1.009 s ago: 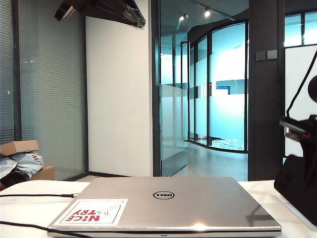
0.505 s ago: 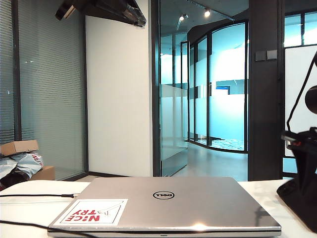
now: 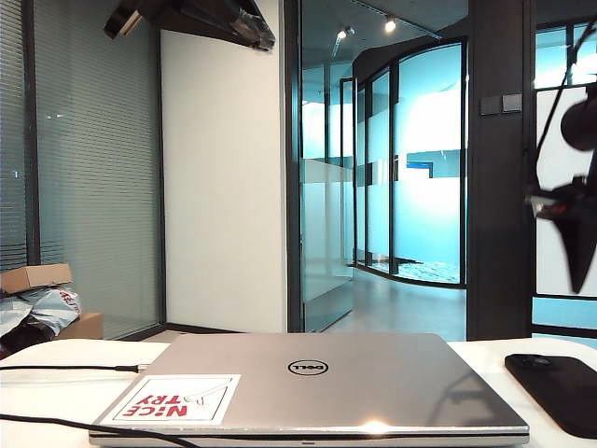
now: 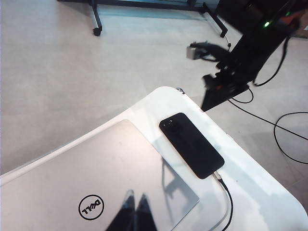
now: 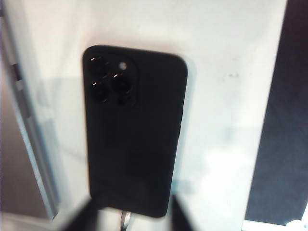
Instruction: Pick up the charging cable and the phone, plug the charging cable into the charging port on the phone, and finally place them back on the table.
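Note:
The black phone (image 4: 192, 144) lies flat on the white table (image 4: 269, 192), camera bump up, beside the laptop. It also shows at the right edge of the exterior view (image 3: 560, 392). The charging cable (image 4: 230, 207) ends in a silvery plug (image 4: 219, 175) that sits in the phone's port; the plug (image 5: 126, 219) also shows in the right wrist view. My right gripper (image 5: 132, 221) hangs open above the phone (image 5: 132, 130), holding nothing. It is raised at the right of the exterior view (image 3: 571, 233). My left gripper (image 4: 134, 204) is shut and empty, hovering over the laptop lid.
A closed silver Dell laptop (image 3: 308, 383) with a red-lettered sticker (image 3: 173, 399) fills the middle of the table. Two thin black cords (image 3: 65, 369) run over the table at the left. The table edge (image 4: 226, 130) is close behind the phone, with floor beyond.
My right gripper has opened and lifted off the phone, which now lies uncovered on the table. The left arm has kept still.

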You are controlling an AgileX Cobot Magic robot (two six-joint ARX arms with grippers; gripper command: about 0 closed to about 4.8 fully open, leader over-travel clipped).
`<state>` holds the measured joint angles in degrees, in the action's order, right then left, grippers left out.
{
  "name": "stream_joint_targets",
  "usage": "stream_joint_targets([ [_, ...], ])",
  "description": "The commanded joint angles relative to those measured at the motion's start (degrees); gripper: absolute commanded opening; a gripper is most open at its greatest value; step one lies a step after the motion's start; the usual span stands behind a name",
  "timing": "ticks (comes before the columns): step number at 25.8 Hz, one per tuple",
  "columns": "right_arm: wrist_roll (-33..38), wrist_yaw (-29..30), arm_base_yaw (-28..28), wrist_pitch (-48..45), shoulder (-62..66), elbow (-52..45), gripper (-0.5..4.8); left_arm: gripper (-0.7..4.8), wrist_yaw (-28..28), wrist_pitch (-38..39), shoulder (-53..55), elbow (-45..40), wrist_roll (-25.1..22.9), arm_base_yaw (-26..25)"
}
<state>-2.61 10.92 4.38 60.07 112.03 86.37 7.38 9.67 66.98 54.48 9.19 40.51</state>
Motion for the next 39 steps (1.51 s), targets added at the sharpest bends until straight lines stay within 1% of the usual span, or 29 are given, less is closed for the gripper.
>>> stream_joint_targets([
  [1, 1.6, 0.1, -0.1, 3.2, -3.1, 0.5, -0.06, -0.06, 0.1, -0.7, -0.3, 0.2, -0.3, -0.1],
  [4, 1.5, 0.0, -0.4, 3.1, -6.7, 0.4, -0.06, -0.06, 0.1, -0.6, -1.3, 0.2, -0.2, -0.1],
  [7, 1.3, -0.8, -0.8, 0.4, -10.8, 0.4, -0.06, -0.06, 0.1, 0.2, -2.9, 0.2, -0.2, -0.1],
  [10, 1.2, -0.7, -1.1, -2.3, -15.3, 0.0, -0.06, -0.06, 0.1, 2.5, -4.6, 0.2, -0.2, -0.1],
  [13, 1.2, -0.7, -1.9, -7.6, -22.3, -3.3, -0.06, -0.06, 0.1, 6.5, -6.3, 0.1, -0.2, -0.1],
  [15, 1.0, -0.4, -2.7, -11.9, -27.4, -7.2, -0.06, -0.06, 0.1, 8.0, -7.0, -0.1, -0.2, -0.1],
  [17, 0.9, -0.3, -4.0, -20.1, -35.8, -15.8, -0.06, -0.06, 0.1, 8.3, -8.0, -2.1, -0.2, -0.1],
  [18, 0.9, -0.4, -4.1, -21.1, -38.3, -18.6, -0.06, -0.06, 0.1, 8.3, -8.2, -2.8, -0.2, -0.1],
  [20, 0.9, -0.8, -4.1, -18.9, -41.7, -23.1, -0.06, -0.06, 0.1, 8.0, -9.1, -5.0, -0.2, -0.1],
  [23, 0.9, -0.7, -4.1, -17.2, -43.3, -26.3, -0.06, -0.06, 0.1, 6.6, -10.3, -8.1, -0.2, -0.1],
  [26, 0.9, -0.2, -4.1, -18.9, -45.4, -30.3, -0.06, -0.06, 0.1, 3.5, -11.2, -11.8, -0.3, -0.1],
  [31, 0.9, 1.9, -4.4, -30.1, -52.8, -40.3, -0.06, -0.06, 0.1, -0.2, -11.9, -16.3, -0.4, -0.1],
  [35, 0.9, 1.9, -4.4, -37.5, -59.6, -47.4, -0.06, -0.06, 0.1, -3.2, -12.2, -19.2, -1.4, -0.1],
  [36, 0.9, 1.9, -4.4, -39.0, -61.6, -49.1, -0.06, -0.06, 0.1, -4.4, -12.2, -20.2, -2.0, -0.1],
  [39, 1.0, 1.2, -4.3, -38.6, -66.3, -51.6, 0.03, -0.06, 0.1, -8.2, -12.5, -23.1, -2.0, -0.1],
])
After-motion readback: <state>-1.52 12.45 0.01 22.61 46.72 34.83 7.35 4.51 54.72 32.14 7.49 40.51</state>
